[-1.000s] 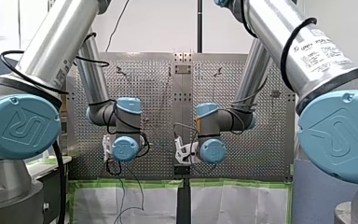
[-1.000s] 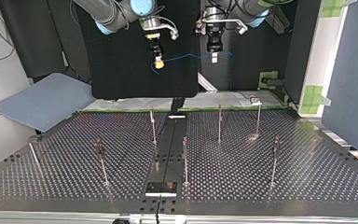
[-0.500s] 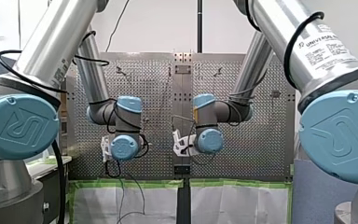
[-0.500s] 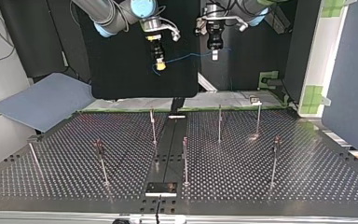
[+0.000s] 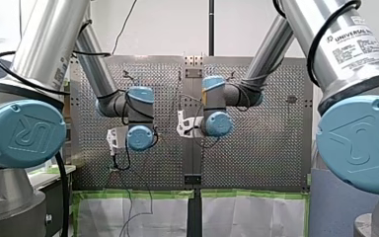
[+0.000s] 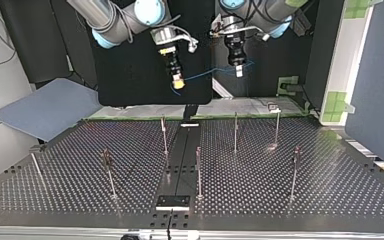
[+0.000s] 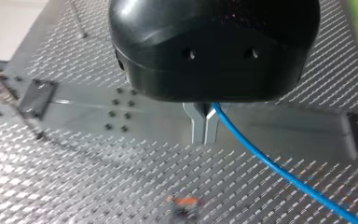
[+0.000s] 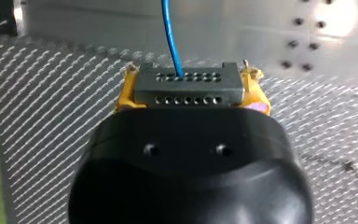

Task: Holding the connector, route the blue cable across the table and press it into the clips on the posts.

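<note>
Both claws have moved forward and drifted toward the right of the top view over the last second, carrying the cable with them. At that view's upper centre-left, my right claw (image 6: 178,83) hangs from its arm. Its yellow pads are clamped on either side of the grey connector (image 8: 189,84), which sits square across them in the right wrist view. From the connector the blue cable (image 6: 205,75) runs rightward in a shallow sag to my left claw (image 6: 238,71) at upper centre-right. There the metal fingers (image 7: 198,126) are pressed together on the cable, and its free length trails away beyond them. All of it hangs in the air, well above the counter (image 6: 330,185) and farther back than the posts (image 6: 164,134). No cable sits in a clip yet.

The cable looks thin, light and limp, so it will probably droop wherever it is unsupported and needs tension between the two holds. The connector is the rigid part and the safest place for a firm grip. The second hold likely belongs on the cable itself, near whichever post is being fed.
</note>
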`<action>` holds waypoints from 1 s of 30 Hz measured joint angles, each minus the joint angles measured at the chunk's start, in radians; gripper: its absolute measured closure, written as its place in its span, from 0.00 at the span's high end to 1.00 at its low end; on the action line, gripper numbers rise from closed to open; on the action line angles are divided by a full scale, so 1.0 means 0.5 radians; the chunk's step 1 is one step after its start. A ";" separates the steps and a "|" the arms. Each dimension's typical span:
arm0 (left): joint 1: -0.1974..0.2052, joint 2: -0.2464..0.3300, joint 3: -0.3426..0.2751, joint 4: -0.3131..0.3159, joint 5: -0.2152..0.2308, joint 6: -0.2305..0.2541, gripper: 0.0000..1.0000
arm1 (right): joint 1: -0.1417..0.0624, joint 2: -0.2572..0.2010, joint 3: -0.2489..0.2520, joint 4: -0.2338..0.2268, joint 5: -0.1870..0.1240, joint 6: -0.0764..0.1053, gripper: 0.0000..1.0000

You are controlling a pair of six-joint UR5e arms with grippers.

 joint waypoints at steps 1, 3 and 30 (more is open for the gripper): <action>0.005 0.016 0.013 -0.016 -0.016 0.000 0.00 | 0.000 -0.015 -0.015 0.015 -0.015 0.003 0.00; 0.017 0.053 0.040 -0.053 -0.053 -0.002 0.00 | 0.001 -0.052 -0.052 0.051 -0.052 0.013 0.00; 0.126 0.503 0.208 -0.503 -0.176 -0.039 0.00 | 0.054 0.000 -0.507 0.466 -0.271 0.137 0.00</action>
